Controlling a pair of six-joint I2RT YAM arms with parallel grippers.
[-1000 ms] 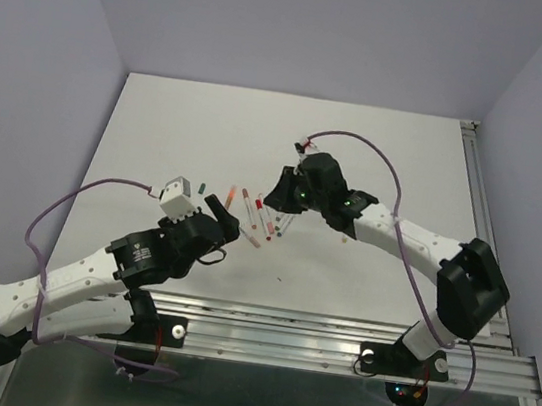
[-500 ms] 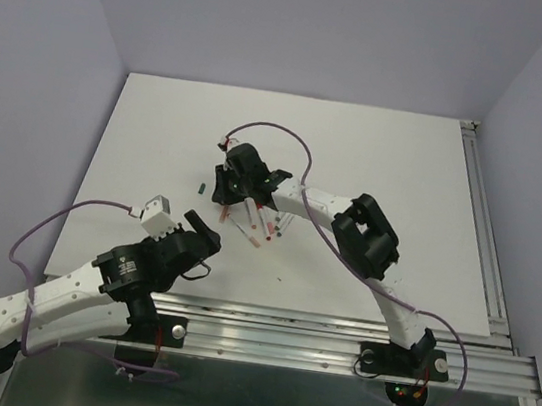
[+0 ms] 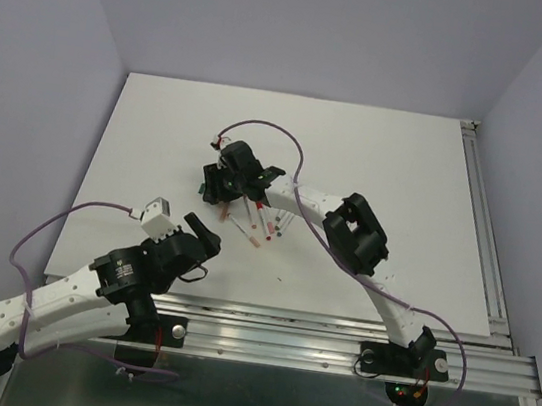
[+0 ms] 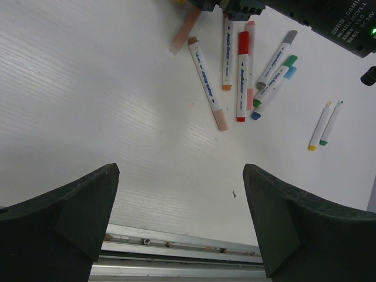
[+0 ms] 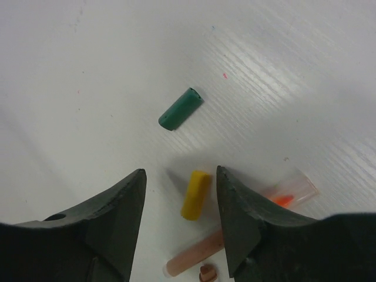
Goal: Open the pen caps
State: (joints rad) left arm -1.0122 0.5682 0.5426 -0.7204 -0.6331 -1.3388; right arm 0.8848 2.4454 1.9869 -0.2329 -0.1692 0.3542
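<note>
Looking down from above, the right gripper (image 3: 221, 186) is hovering over the table (image 3: 160, 127) at centre frame, just left of the pens (image 3: 260, 224). The left gripper (image 3: 204, 234) is hanging lower left of them.

Left wrist view: the left gripper (image 4: 179, 176) is holding nothing, jaws spread wide along the bottom edge. The pens (image 4: 242, 76) are lying at upper right, several wearing caps (image 4: 244, 44).

Right wrist view: the right gripper (image 5: 181, 173) is also spread and empty, flanking a loose yellow cap (image 5: 195, 194). A green cap (image 5: 180, 109) is lying loose above it.

At least two caps seem to be off, and most pens are apparently still waiting.
</note>
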